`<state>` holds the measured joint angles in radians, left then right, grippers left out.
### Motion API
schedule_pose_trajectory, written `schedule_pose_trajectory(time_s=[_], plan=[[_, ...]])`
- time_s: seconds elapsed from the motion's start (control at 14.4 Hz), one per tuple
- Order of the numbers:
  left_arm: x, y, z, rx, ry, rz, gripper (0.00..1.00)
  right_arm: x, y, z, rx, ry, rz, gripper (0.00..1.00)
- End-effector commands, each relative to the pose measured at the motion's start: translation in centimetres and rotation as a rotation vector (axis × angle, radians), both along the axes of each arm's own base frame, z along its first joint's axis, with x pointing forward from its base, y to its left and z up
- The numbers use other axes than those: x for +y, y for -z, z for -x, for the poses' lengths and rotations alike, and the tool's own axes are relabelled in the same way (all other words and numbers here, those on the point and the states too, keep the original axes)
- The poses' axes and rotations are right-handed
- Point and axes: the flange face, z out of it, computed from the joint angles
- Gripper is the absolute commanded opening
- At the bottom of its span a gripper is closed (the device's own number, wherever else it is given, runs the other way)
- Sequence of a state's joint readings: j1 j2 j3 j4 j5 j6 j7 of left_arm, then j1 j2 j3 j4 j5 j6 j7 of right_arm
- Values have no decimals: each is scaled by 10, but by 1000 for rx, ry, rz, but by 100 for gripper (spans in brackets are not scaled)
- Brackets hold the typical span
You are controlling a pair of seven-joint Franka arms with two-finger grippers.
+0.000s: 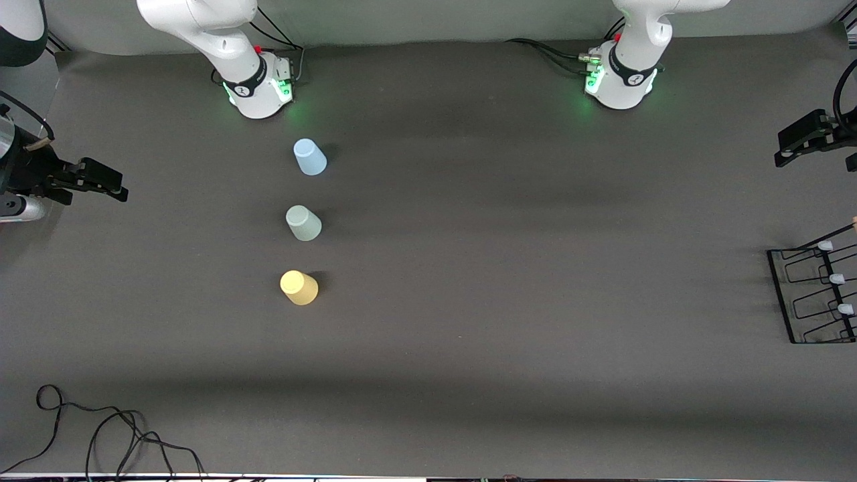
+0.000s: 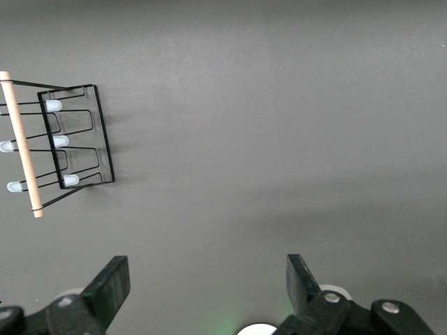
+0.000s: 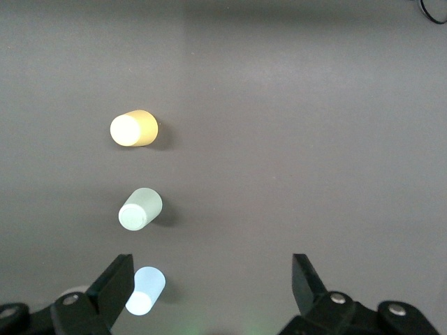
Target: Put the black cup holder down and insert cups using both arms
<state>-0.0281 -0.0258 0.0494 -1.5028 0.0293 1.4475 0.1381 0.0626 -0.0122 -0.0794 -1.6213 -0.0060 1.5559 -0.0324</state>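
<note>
Rack and my left gripper: my left gripper [image 1: 785, 158] is hanging in the air at the left arm's end of the table, its fingers spread wide and holding nothing. The black thin-wire cup holder with the long wooden top handle and pale-capped pegs [image 1: 813, 298] is standing on the table at that same end, nearer to the front camera than the spot my left gripper is over, and well apart from it.
Rack's long axis: in my left wrist view the wooden handle [image 2: 21, 143] is running along the holder's [image 2: 73, 136] length, crosswise to the line from my fingers to it; I judge my jaws are already turned across the handle to take it.
Nearer arm: my left arm is plainly the nearer one to the holder.
Cups and my right gripper: my right gripper [image 1: 119, 191] is waiting spread wide and empty at the right arm's end. The three small tapered plastic cups are standing mouth-down in a row: light blue [image 1: 309, 157] closest to my right base, pale green [image 1: 304, 223] between, yellow [image 1: 298, 287] nearest the front camera.
Surface: the dark grey matte table covering [image 1: 509, 281] is lying flat.
Room: between cups and holder I am seeing a broad stretch of table for setting the holder down.
</note>
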Motion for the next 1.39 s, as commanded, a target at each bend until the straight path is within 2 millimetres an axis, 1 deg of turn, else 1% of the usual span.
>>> schedule_pose_trajectory(time_s=[0.0, 0.21, 0.49, 0.77, 0.9, 1.11, 1.18, 1.25, 1.32], plan=[[0, -6, 2, -16, -4, 11, 100, 3, -2, -1, 5, 18, 10, 100], [-1, 2, 0, -1, -4, 9, 100, 4, -2, -2, 3, 17, 10, 100], [-1, 2, 1, 4, -12, 9, 100, 4, -2, -2, 3, 17, 10, 100], [2, 1, -1, -12, -16, 4, 100, 3, -2, -2, 3, 17, 10, 100], [8, 5, -2, 4, -29, 4, 100, 4, -2, -2, 3, 17, 10, 100], [12, 16, -18, 11, -84, -29, 100, 3, -2, -2, 3, 17, 10, 100], [19, 18, -20, 15, -90, -29, 100, 3, -2, -2, 3, 17, 10, 100], [37, 20, -19, 17, -119, -24, 100, 3, -2, -2, 3, 17, 10, 100], [54, 26, -22, 27, -149, -28, 100, 3, -2, -2, 3, 17, 10, 100]])
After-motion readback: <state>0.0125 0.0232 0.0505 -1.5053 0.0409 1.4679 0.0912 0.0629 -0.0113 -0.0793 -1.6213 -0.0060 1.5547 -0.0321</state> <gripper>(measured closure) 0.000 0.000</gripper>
